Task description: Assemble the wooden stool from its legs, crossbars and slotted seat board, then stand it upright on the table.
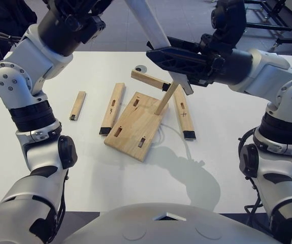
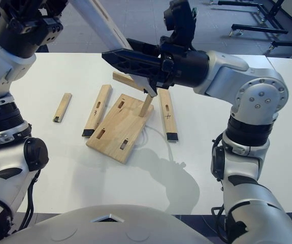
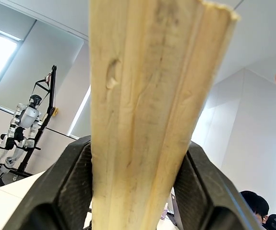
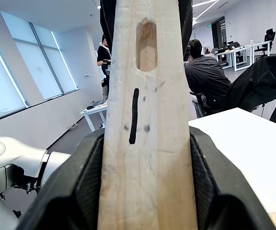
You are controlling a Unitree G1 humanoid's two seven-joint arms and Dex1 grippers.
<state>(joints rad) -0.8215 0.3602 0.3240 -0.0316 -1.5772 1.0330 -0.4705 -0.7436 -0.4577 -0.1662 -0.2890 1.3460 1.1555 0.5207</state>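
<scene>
Right gripper [image 4: 147,163] is pinching a pale leg [image 1: 152,28], its pads squeezed onto both flat sides just below a slot [image 4: 146,45] and a black pen mark [image 4: 134,115]. The left gripper [image 3: 138,177] is likewise clamped on wood; I think it is the upper end of that same leg, though the head views cut it off. That leg hangs slanted in the air over the far half of the table [image 1: 237,152], above the seat board [image 1: 128,129], which lies flat near the middle. I judge the leg light, stiff and smooth, apt to swivel in a two-finger pinch, so I would hold the flat faces near mid-length, clear of the slot. Another leg stands in the board, behind the held leg's lower end, right in the way. Around the board lie a third leg [image 1: 112,108] toward the left edge, a short crossbar [image 1: 77,105] beyond it, a fourth leg [image 1: 184,118] on the right, another short crossbar [image 1: 147,79] behind, and a small grey disc [image 1: 139,68].
</scene>
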